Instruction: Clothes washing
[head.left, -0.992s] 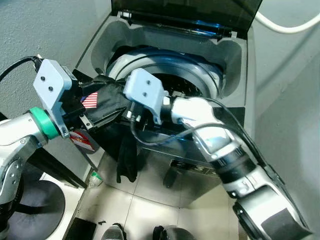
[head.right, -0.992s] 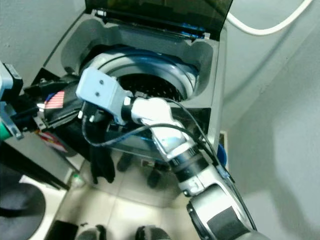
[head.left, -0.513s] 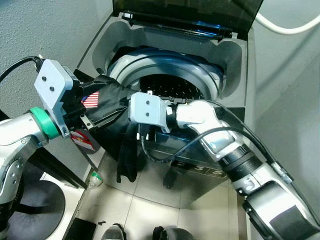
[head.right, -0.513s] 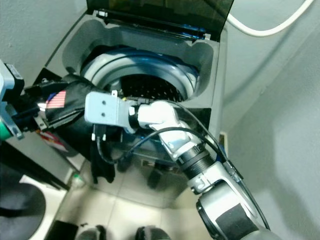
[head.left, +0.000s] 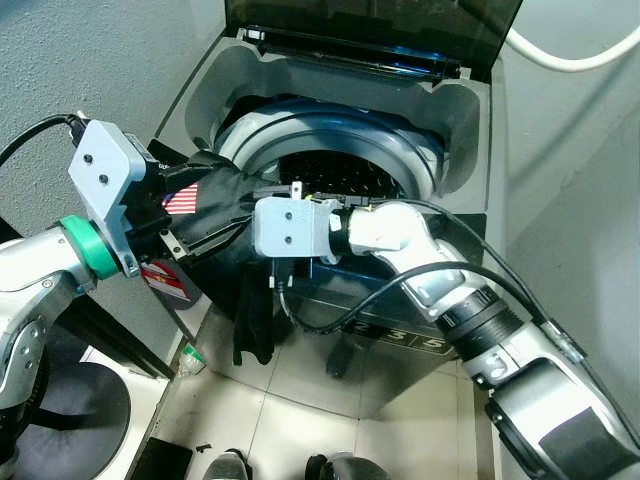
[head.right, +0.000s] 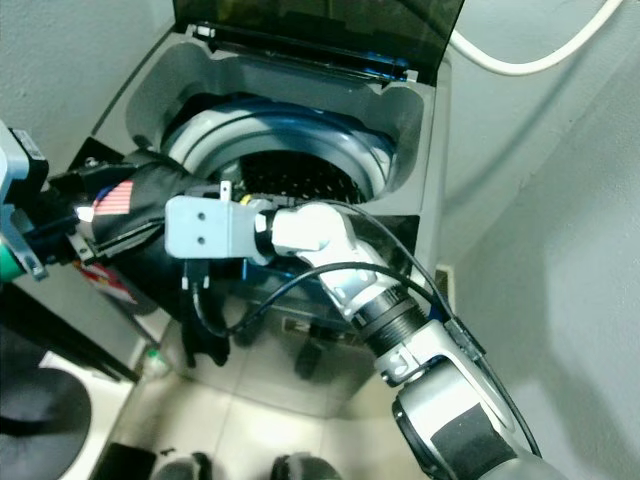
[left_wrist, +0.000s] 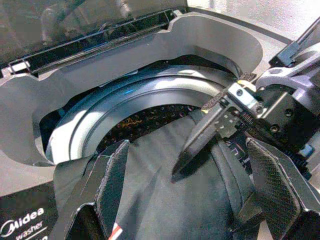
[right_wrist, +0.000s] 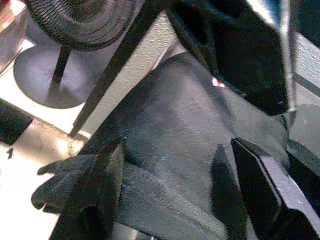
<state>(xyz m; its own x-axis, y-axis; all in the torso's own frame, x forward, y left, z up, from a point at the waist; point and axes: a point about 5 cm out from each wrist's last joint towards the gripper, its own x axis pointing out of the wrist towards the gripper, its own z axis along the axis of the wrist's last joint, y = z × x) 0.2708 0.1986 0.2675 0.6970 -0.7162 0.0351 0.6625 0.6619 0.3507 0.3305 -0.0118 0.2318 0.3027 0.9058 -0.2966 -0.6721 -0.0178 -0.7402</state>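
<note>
A black garment (head.left: 225, 200) with a small flag patch (head.left: 180, 200) lies bunched over the front left rim of the open top-loading washer (head.left: 460, 110). One end dangles (head.left: 255, 320) down the washer's front. My left gripper (head.left: 185, 235) is open over it beside the patch. My right gripper (right_wrist: 175, 165) is open and points mostly sideways at the garment, its fingers (right_wrist: 107, 185) astride the cloth near the rim. One right finger (left_wrist: 200, 140) rests on the fabric in the left wrist view. Behind lies the dark perforated drum (head.left: 340, 175).
The washer's lid (head.left: 370, 20) stands up at the back. A white hose (head.left: 570, 55) crosses the grey wall at the upper right. A fan base (head.left: 70, 410) sits on the floor at the lower left, a small bottle (head.left: 190, 355) beside the washer. Tiled floor lies below.
My right gripper has turned and moved a little lower, shifting slightly left. The left gripper and the garment stay where they were.
</note>
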